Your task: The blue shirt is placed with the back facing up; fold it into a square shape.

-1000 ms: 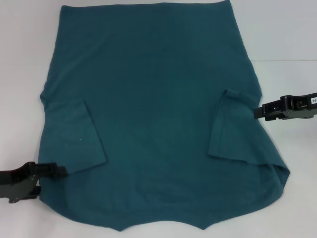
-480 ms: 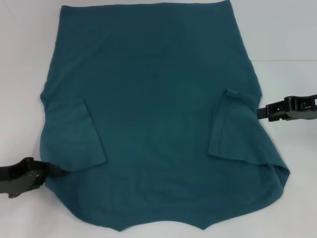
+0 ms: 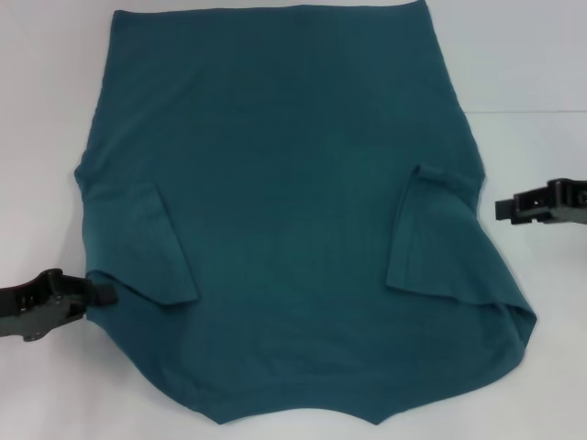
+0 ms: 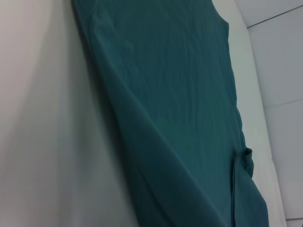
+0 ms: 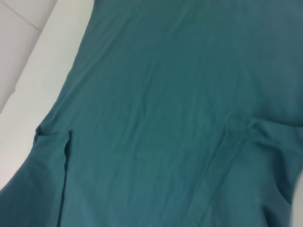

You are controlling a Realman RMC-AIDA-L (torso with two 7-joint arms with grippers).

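The blue shirt (image 3: 293,183) lies mostly flat on the white table (image 3: 537,64), plain side up, hem at the far end and collar edge near me. Its left sleeve (image 3: 138,243) and right sleeve (image 3: 436,234) are folded inward onto the body. My left gripper (image 3: 103,293) is a little above the table at the shirt's near-left edge, right at the cloth. My right gripper (image 3: 500,209) is just off the shirt's right edge, a little apart from it. The left wrist view shows the shirt (image 4: 180,94). The right wrist view shows the shirt (image 5: 180,85) with a folded sleeve.
Bare white table (image 3: 37,137) lies on both sides of the shirt. A table seam (image 3: 527,112) runs at the far right. The shirt's near edge (image 3: 303,417) reaches almost to the bottom of the head view.
My right gripper has drawn back to the right, away from the shirt's edge. My left gripper has shifted slightly left and farther up along the shirt's left edge. The shirt's near-left edge has been lifted and drawn inward.
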